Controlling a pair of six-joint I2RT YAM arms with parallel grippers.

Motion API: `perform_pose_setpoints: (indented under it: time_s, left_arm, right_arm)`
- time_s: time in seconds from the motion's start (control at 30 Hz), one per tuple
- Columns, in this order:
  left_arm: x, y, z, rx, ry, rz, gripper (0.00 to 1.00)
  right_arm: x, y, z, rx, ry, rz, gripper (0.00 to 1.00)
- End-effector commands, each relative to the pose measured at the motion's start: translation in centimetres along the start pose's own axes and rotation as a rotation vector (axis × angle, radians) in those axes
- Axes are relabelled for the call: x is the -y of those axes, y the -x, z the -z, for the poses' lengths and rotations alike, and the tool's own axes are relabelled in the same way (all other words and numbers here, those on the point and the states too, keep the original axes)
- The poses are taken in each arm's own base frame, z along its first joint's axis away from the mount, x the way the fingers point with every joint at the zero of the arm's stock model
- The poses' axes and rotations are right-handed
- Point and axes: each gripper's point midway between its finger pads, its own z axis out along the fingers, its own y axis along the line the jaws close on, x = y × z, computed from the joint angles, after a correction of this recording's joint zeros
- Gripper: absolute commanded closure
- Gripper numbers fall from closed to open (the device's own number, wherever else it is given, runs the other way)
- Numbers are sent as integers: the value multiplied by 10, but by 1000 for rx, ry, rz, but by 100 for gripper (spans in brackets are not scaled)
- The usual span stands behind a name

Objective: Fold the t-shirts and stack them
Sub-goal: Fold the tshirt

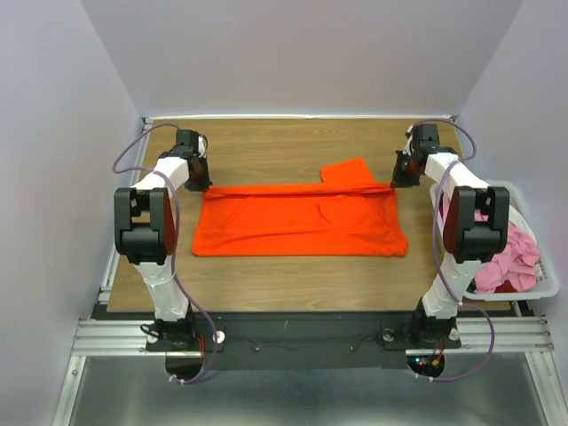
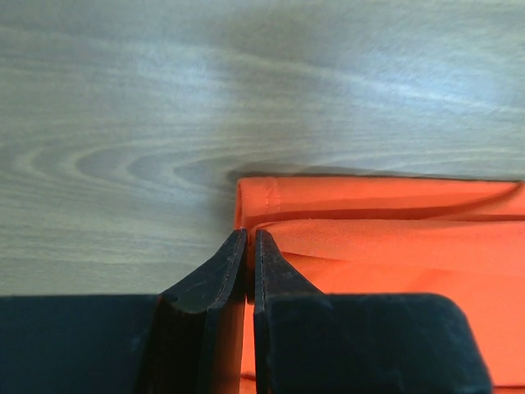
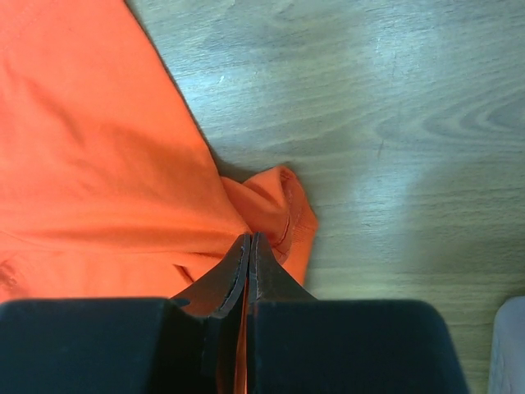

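Observation:
A bright orange t-shirt (image 1: 297,222) lies spread across the middle of the wooden table, with one sleeve (image 1: 351,171) sticking out at the far edge. My left gripper (image 1: 201,182) is shut on the shirt's far left corner (image 2: 271,197), its jaws pinching the cloth (image 2: 250,242). My right gripper (image 1: 401,177) is shut on the far right corner, where the cloth bunches up (image 3: 275,209) at the fingertips (image 3: 250,242). Both grippers are low at the table surface.
A white plastic bin (image 1: 541,288) stands at the right edge of the table and holds pink shirts (image 1: 510,253). Bare wood (image 1: 293,142) lies beyond the shirt up to the far wall. The bin's corner shows in the right wrist view (image 3: 509,345).

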Motion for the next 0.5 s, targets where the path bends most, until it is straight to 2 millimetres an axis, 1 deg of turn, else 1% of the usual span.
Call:
perform_pose_setpoints:
  time_s: [0.0,0.1,0.2,0.3,0.33,0.37,0.43,0.47]
  left_arm:
    - [-5,16,25,76,41,21,100]
    - [-8,20,31,96,59,28,100]
    - [-8,23,36,113,61,36,100]
    - [-7,20,33,105,57,40,100]
    - [-7,18,32,99,56,41,98]
    - [-5,14,30,89,48,43,98]
    - [-4,6,23,66,45,48,95]
    - [-3,-2,17,46,37,51,93]
  right_arm:
    - [1,26,21,106,-15,-8,99]
    - [1,31,29,127,-20,-10,99]
    - [2,28,32,130,-23,-17,99]
    - [3,15,27,99,-22,-37,99]
    - [3,9,25,84,-20,-42,99]
    - [5,1,21,65,-25,-53,99]
    - [8,-7,16,43,-38,-62,99]
    - [10,-14,10,23,-44,-68,99]
